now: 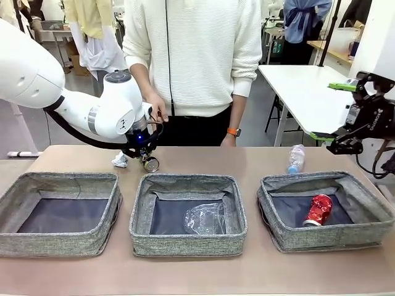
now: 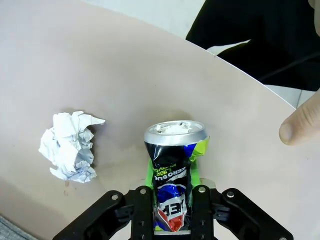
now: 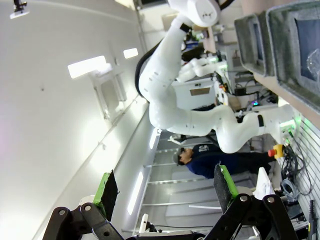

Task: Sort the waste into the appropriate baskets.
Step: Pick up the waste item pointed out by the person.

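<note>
Pale brown table (image 1: 197, 274) stretches across the front view, with a person (image 1: 191, 55) in a white ribbed sweater and an orange wristband (image 1: 233, 132) standing at its far edge. Behind them are other white tables and a busy workroom.

Three grey woven baskets sit in a row near the robot's side. The left basket (image 1: 55, 243) shows bare dark lining. The middle basket (image 1: 188, 243) holds the clear plastic cup (image 1: 205, 219), lying crumpled on its floor. The right basket (image 1: 327, 237) holds the red can (image 1: 318, 209), lying on its side; its print is too small to read. Just beyond the right basket, the small clear bottle (image 1: 297, 159) lies on the table, and its label cannot be read either.

Past the gap between the left and middle baskets, the left gripper (image 2: 172, 175) is clamped on the dark blue-black can (image 2: 175, 135), with a green pad pressed against each side of it. The can is dented. In the left wrist view its silver end is turned toward the camera, and the print reads upside down: "ZERO SUG" in white and yellow-green, then part of the Pepsi globe with the letters "PE". Whether the can touches the table cannot be told. The white paper wad (image 2: 70, 147) lies on the table near the can, apart from it. One of the person's fingertips (image 2: 300, 125) shows at the picture's right edge, clear of the can.

The right gripper (image 1: 332, 111) hangs raised beyond the table's right end, its jaws spread wide with nothing between them.
</note>
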`<state>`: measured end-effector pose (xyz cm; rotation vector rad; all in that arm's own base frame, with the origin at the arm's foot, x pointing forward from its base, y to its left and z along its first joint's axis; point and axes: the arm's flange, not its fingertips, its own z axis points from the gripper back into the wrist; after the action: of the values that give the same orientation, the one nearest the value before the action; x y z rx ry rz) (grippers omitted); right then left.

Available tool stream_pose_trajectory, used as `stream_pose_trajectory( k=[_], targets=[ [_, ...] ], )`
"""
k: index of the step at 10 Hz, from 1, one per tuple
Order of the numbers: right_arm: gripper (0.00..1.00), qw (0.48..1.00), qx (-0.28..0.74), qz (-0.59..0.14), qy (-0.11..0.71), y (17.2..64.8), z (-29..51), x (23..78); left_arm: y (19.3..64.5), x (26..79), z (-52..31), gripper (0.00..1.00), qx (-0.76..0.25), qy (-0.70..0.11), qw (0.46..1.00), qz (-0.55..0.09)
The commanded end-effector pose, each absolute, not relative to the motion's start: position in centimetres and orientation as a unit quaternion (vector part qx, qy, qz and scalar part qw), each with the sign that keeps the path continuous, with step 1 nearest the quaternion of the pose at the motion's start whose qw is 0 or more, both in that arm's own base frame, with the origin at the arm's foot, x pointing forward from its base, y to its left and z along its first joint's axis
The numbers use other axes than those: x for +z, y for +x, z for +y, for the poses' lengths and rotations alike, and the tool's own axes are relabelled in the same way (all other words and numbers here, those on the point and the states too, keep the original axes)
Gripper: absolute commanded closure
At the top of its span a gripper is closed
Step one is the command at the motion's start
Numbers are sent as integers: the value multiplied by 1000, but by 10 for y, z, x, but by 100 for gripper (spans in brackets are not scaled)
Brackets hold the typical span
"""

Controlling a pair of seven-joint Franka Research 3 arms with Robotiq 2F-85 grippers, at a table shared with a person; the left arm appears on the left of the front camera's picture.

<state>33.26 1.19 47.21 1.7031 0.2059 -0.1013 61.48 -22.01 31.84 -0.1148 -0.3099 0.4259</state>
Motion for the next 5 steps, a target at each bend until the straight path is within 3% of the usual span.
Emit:
stream_pose_trajectory(
  k=[1,3,5],
  targets=[
    [0,648,-43,89,755,332,12,476,604,321,-220,100,212,-57,966,-132],
    [0,648,-43,89,755,332,12,476,567,362,-219,100,184,-62,974,-120],
    [0,648,-43,89,755,332,12,476,493,453,-202,100,165,-65,970,-168]
  ],
)
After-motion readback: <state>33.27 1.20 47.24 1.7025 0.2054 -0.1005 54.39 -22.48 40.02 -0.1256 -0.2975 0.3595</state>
